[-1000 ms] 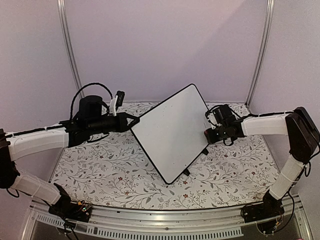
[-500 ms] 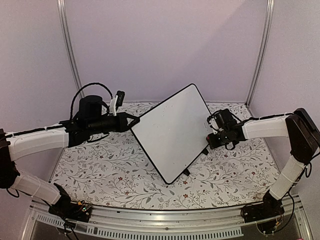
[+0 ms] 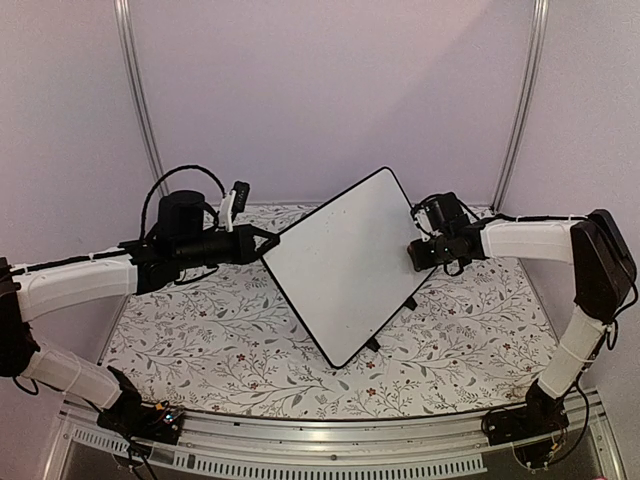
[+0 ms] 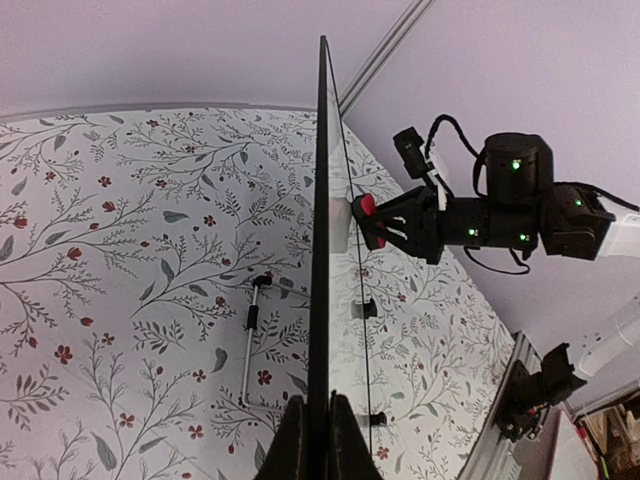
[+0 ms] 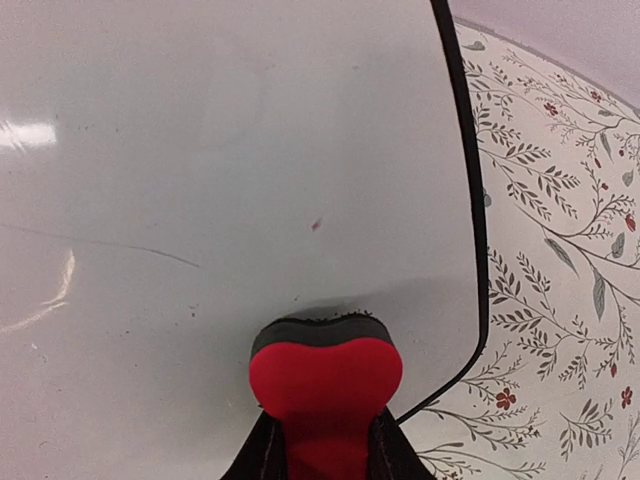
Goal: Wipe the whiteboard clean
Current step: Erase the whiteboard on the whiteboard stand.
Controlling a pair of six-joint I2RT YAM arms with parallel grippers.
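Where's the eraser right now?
The red eraser is pinched in the right claw, its dark pad against the whiteboard face near the board's right-hand rounded corner. In the right wrist view it sits bottom centre.

The whiteboard stands on the table between left claw and eraser in right claw.

The table has a white cover with grey leaves and little red flowers all over it. A thin pale rod with dark fittings, part of the whiteboard's stand, is just behind the board (from above, the board hides it).
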